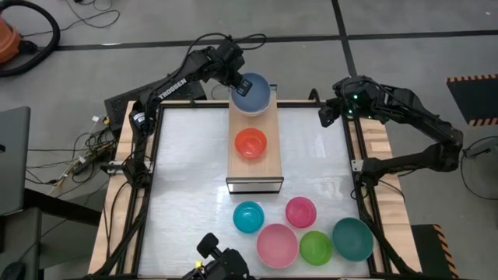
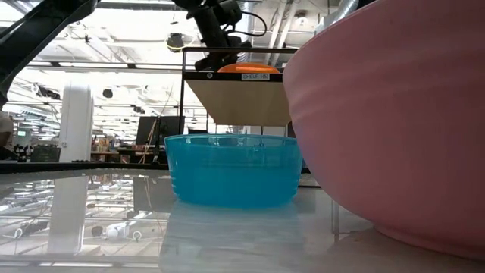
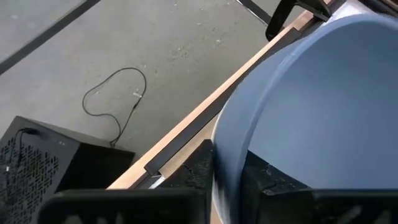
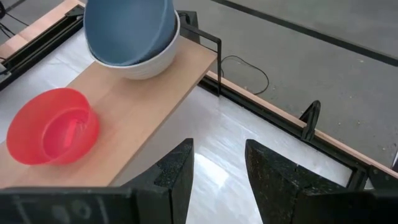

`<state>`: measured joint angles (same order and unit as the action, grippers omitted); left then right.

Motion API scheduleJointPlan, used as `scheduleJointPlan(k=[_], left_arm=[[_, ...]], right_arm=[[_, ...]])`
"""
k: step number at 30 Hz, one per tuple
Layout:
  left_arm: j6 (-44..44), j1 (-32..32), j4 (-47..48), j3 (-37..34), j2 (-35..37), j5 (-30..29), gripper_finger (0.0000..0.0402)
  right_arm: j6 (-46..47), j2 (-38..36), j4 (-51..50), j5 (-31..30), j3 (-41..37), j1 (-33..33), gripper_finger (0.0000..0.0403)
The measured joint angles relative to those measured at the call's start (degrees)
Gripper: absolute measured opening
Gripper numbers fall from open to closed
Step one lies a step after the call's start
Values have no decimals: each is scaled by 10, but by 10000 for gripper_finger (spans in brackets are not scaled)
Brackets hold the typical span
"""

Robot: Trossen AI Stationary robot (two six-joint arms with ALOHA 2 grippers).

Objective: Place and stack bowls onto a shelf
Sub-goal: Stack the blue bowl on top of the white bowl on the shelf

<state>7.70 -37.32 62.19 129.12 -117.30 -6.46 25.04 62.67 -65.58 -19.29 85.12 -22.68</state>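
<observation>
The shelf (image 1: 254, 167) stands in the table's middle. At its far end a grey-blue bowl (image 1: 253, 97) sits tilted inside a white bowl (image 4: 149, 62). A red bowl (image 1: 250, 143) stands upright at mid-shelf. My left gripper (image 1: 243, 84) is shut on the grey-blue bowl. My right gripper (image 4: 217, 162) hangs open over the table's far right part, right of the shelf, touching nothing. Cyan (image 1: 248, 216), magenta (image 1: 300, 211), light pink (image 1: 278, 244), green (image 1: 316, 247) and teal (image 1: 352, 238) bowls rest on the table's near part. My left gripper pinches the grey-blue bowl's rim (image 3: 221, 177) on its far-left side, one finger (image 3: 270, 183) inside the bowl and one (image 3: 196, 168) outside. The fingers come slanting down from the far left. The bowl is tilted, its underside (image 4: 124, 53) down in the white bowl.
A dark post of the shelf's frame (image 4: 217, 65) stands at the shelf's far end. The wooden table rim (image 1: 377, 140) runs along both sides. In the low view the light pink bowl (image 2: 394, 121) fills the right side and the cyan bowl (image 2: 231, 171) stands before the shelf (image 2: 239, 98).
</observation>
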Motion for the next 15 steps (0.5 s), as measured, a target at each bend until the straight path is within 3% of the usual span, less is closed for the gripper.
scheduleJointPlan(k=[15], left_arm=[[-6,0,-7,17,0,1,178]], right_arm=[[-16,5,41,1,0,0,170]])
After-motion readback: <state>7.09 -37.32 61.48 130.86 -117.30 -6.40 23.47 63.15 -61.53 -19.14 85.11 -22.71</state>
